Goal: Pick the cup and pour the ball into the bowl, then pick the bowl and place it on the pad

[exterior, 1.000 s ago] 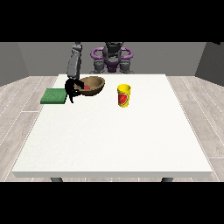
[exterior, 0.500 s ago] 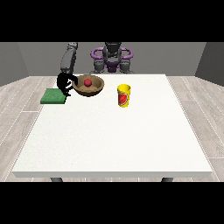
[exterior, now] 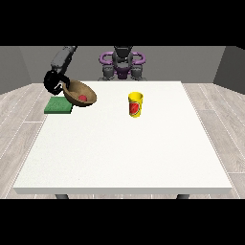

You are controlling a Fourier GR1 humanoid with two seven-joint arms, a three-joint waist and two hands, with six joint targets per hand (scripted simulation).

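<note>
Holding the wooden bowl (exterior: pixel 80 94) by its rim, the hand at the view's left (exterior: pixel 53 81) is carrying it tilted above the worktop (exterior: pixel 124 143), its fingers curled round the near edge. The red ball (exterior: pixel 83 98) is lying inside the bowl, so the pour looks done, and the yellow cup (exterior: pixel 135 104) is standing upright, well apart. The green pad (exterior: pixel 58 105) is lying just beside and below the bowl. The placing step seems in hand; next, I'd judge, the bowl needs levelling and lowering onto the pad. The other hand is not showing.
</note>
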